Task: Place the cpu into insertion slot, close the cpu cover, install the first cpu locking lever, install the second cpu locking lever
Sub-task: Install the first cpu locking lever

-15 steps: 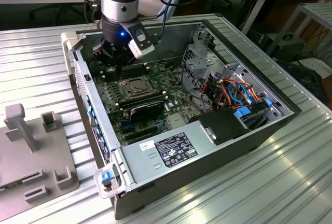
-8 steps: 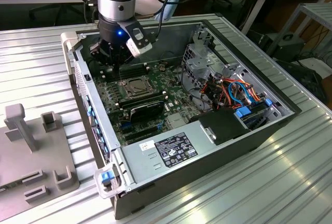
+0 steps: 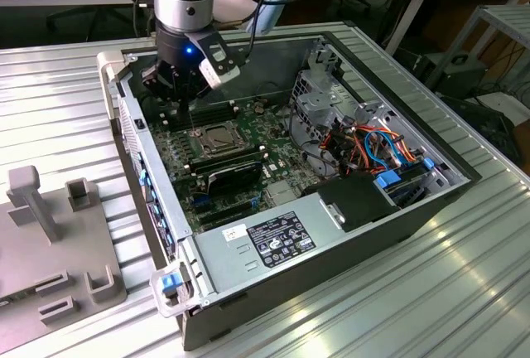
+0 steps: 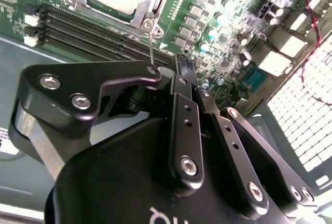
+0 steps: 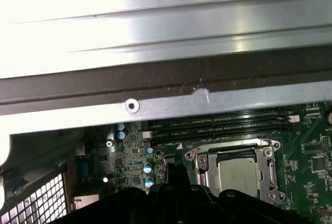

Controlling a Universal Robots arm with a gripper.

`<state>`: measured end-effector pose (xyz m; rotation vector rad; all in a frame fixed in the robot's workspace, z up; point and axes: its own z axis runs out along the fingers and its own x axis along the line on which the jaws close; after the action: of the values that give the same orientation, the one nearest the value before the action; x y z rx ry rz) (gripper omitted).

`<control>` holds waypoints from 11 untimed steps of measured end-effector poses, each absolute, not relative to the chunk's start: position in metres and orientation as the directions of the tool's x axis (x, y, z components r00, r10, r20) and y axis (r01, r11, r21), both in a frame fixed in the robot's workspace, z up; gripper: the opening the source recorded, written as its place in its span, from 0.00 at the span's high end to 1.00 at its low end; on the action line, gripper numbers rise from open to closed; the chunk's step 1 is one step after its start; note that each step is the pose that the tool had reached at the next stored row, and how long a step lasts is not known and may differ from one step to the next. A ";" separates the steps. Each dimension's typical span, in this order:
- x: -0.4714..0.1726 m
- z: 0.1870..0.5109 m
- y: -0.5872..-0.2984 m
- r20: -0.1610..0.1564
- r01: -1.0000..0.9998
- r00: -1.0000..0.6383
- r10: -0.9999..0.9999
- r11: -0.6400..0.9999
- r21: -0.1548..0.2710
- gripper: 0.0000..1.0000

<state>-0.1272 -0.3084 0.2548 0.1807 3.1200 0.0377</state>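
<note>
One cpu [image 5: 238, 176] lies seated in the insertion slot [image 5: 209, 178], cpu cover [image 5: 270, 175] closed flat over its edges. Hand [image 4: 167, 73] sits just beside the slot, fingers drawn fully together; the thin wire locking lever [image 4: 150, 45] rises beside their tip.

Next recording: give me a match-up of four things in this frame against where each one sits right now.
Things:
1. cpu
2. memory sticks
3. gripper
4. grey fixture

Places:
A. outside the case, on the exterior view's left
B. in the insertion slot
C. in long rows between socket and case wall
D. over the motherboard, beside the socket

Pairs: 1-B, 2-C, 3-D, 4-A
</note>
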 end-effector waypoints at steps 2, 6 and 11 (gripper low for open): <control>-0.127 0.255 -0.307 -0.015 0.115 -0.993 0.115 0.993 0.025 0.89; -0.120 0.254 -0.305 -0.015 0.110 -0.994 0.110 0.994 0.026 0.89; -0.107 0.254 -0.304 -0.015 0.101 -0.995 0.101 0.995 0.026 0.89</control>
<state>-0.1071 -0.3041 0.2535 0.1583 3.1215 0.0387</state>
